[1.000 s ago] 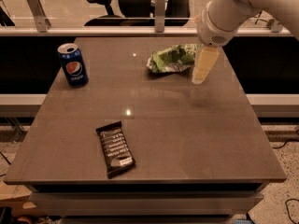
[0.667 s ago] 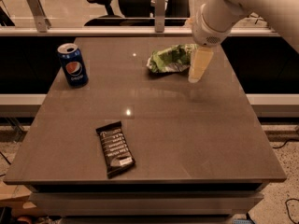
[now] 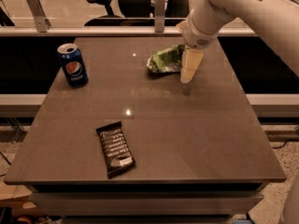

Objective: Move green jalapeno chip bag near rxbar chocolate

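The green jalapeno chip bag [image 3: 165, 59], crumpled light green and white, lies on the far right part of the brown table [image 3: 196, 129]. My gripper [image 3: 188, 72] hangs from the white arm at the upper right, right beside the bag's right end, its tip close to the tabletop. The rxbar chocolate [image 3: 115, 148], a flat black bar with white text, lies near the front left of the table, far from the bag.
A blue Pepsi can [image 3: 73, 65] stands upright at the far left of the table. A railing and office chairs are behind the table. The table's front edge is just below the bar.
The gripper has shifted slightly left, closer to the chip bag's right end. The bag, bar and can have not moved.
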Motion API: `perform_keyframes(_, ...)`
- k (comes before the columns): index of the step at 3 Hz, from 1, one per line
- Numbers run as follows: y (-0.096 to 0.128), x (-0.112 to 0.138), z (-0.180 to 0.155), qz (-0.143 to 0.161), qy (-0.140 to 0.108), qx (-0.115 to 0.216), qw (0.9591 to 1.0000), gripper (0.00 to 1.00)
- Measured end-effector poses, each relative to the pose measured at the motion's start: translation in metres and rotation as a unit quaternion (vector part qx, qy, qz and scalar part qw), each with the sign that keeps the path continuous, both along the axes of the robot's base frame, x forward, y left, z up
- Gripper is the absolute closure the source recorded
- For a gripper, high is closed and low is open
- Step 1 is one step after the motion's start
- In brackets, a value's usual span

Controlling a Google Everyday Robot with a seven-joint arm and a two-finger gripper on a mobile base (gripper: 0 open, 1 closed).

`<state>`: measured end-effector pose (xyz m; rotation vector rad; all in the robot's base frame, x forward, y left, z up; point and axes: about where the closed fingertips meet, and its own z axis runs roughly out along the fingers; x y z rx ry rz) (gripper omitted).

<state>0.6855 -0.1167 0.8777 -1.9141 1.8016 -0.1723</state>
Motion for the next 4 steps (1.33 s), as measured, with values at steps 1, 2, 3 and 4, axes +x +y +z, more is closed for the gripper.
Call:
perform_keyframes(1,0.001,0.0095,-0.0063,0.002,0.006,-0.001,1.0,0.0)
perform_keyframes(2,0.0006,0.0139,-0.0099,0.011,0.016,-0.001,0.9998,0.19)
perform_keyframes(3,0.0017,0.0139,-0.0117,0.012,0.017,-0.001,0.9998,0.41)
perform_keyframes(4,0.003,0.0141,-0.0142,0.013,0.019,-0.002,0.9997,0.65)
